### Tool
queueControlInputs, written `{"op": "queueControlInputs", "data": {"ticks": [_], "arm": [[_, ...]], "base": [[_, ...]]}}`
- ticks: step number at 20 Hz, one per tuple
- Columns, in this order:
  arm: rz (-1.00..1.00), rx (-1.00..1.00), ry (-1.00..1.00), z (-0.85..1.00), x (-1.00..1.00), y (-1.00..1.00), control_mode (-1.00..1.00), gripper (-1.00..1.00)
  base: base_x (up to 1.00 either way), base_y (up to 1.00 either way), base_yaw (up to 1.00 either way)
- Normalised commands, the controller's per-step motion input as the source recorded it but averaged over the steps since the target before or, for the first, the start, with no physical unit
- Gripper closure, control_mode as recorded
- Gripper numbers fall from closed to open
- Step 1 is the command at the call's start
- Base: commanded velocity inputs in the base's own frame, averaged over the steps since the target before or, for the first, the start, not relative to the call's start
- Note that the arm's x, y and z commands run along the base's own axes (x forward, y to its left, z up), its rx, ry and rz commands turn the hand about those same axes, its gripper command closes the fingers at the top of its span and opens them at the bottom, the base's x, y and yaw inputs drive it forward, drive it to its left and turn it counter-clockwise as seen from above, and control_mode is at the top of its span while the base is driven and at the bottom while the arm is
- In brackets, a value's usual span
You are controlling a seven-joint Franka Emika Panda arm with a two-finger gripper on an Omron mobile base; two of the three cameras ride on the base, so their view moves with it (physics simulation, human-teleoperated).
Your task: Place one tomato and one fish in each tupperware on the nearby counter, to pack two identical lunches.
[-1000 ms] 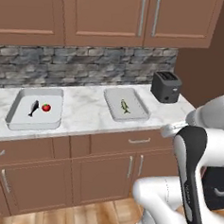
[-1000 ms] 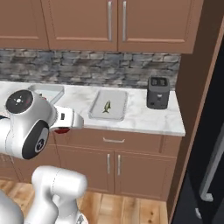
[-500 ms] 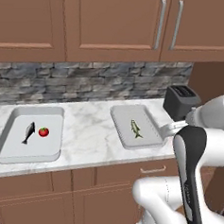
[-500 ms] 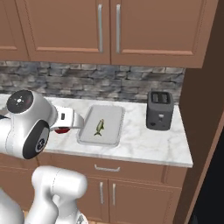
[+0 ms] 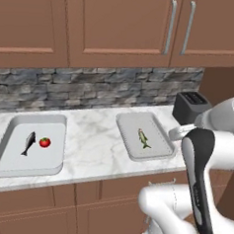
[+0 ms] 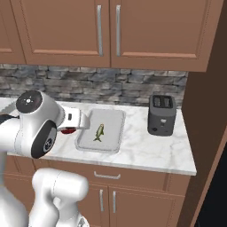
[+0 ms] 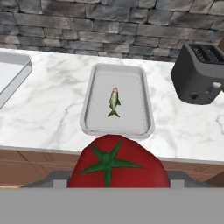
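A red tomato (image 7: 118, 164) with a green star top sits in my gripper (image 6: 71, 126), which is shut on it; its red edge (image 6: 67, 131) peeks out under the hand. It hangs at the front edge of the marble counter (image 7: 52, 113), just short of the right tupperware (image 7: 144, 118), where a yellowish green fish (image 7: 114, 102) lies. That tupperware (image 5: 159, 144) and fish (image 5: 143, 138) lie straight ahead of my gripper. The left tupperware (image 5: 16, 166) holds a dark grey fish (image 5: 28, 143) and a second tomato (image 5: 45, 142).
A black toaster (image 7: 201, 74) stands on the counter right of the right tupperware, close to the wall. A stone backsplash (image 5: 91, 90) and wooden wall cabinets (image 5: 115, 30) rise behind. A dark tall panel (image 6: 213, 146) closes the counter's right end.
The whole scene has grown and shifted in both base views, so the base has moved closer to the counter. The tomato stays in my gripper.
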Motion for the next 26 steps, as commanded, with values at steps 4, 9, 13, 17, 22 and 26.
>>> {"op": "queueControlInputs", "data": {"ticks": [4, 9, 13, 17, 22, 26], "arm": [[0.0, 0.0, 0.0, -0.23, 0.56, -0.36, -1.0, 1.0], [0.0, 0.0, 0.0, -0.42, 0.54, -0.08, -1.0, 1.0], [0.0, 0.0, 0.0, -0.57, 0.51, 0.0, -1.0, 1.0], [0.0, 0.0, 0.0, -0.54, 0.52, 0.0, -1.0, 1.0], [0.0, 0.0, 0.01, -0.43, 0.56, 0.0, -1.0, 1.0], [0.0, 0.0, 0.03, -0.22, 0.61, 0.0, -1.0, 1.0]], "base": [[0.0, 0.0, 0.0], [0.0, 0.0, 0.0], [0.0, 0.0, 0.0], [0.0, 0.0, 0.0], [0.0, 0.0, 0.0], [0.0, 0.0, 0.0]]}}
